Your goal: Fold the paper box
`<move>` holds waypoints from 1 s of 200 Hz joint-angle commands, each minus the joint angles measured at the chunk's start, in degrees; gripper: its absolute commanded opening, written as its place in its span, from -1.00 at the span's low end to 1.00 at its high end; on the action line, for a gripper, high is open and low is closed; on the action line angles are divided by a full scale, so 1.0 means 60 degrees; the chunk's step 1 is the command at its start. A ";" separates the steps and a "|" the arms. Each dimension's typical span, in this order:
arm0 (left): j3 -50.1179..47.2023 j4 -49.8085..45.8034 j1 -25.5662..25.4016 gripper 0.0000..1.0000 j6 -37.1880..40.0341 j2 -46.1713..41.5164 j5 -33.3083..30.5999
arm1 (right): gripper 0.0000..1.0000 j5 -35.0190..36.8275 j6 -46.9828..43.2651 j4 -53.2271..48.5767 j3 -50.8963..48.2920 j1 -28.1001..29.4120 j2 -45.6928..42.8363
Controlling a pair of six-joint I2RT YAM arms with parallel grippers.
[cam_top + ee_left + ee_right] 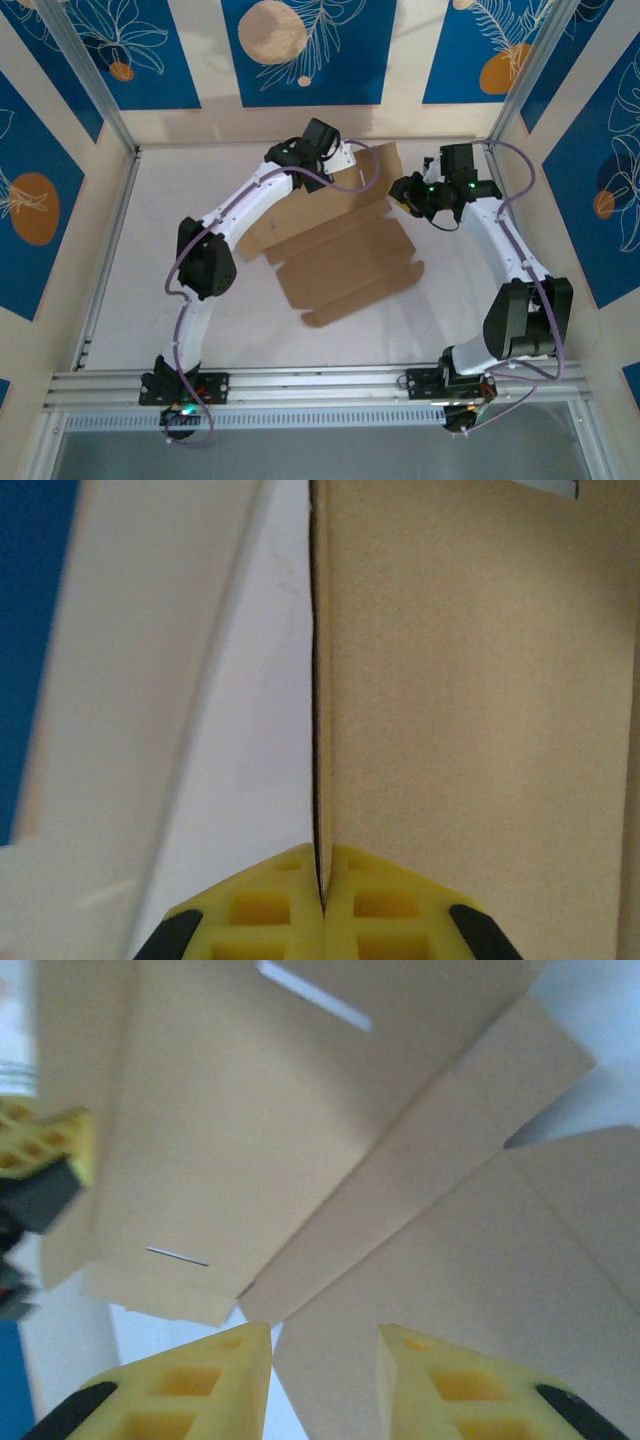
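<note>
The plain brown die-cut cardboard mailer box (345,260) lies mostly flat in the middle of the pale table (180,200), between the two arms, with its rounded flaps spread toward the near side. Its far panel (375,165) is tilted up off the surface. The left gripper (322,905) has its yellow fingers pressed together on the edge of that panel. In the left wrist view the sheet runs edge-on straight out from between the pads, so the pinch looks firm. The right gripper (325,1350) hovers well above the sheet's right-hand edge with its jaws apart and nothing between them. Below it are a narrow side flap (420,1160) and the panel carrying two thin slots (315,995). By my reading the step in hand is raising the back wall along its crease. The folding is at an early stage, since most of the sheet is not yet stood up. The next move seems to call for the right gripper to come down onto the side flap or press the base flat beside the crease, so the left arm can swing the held panel upright without dragging the whole sheet. The fold needs to follow the scored line. Whether the crease has begun to bend cleanly is too hard to tell here.
</note>
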 commanded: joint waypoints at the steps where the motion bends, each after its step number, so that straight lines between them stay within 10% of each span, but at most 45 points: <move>1: 0.0158 0.1363 -0.0222 -1.00 0.1738 -0.0268 -0.1190 | -0.22 -0.0811 0.0937 0.0581 -0.0098 -0.0311 -0.0476; 76: -0.3890 0.5916 -0.1015 -1.00 0.5475 -0.1671 -0.1779 | -0.15 -0.0546 -0.0163 -0.3036 0.4091 -0.0626 0.1467; 200: -0.7867 1.0827 -0.1206 -1.00 0.6398 -0.2913 -0.1550 | 0.20 -0.0459 -0.0470 -0.4674 0.5936 -0.0449 0.3416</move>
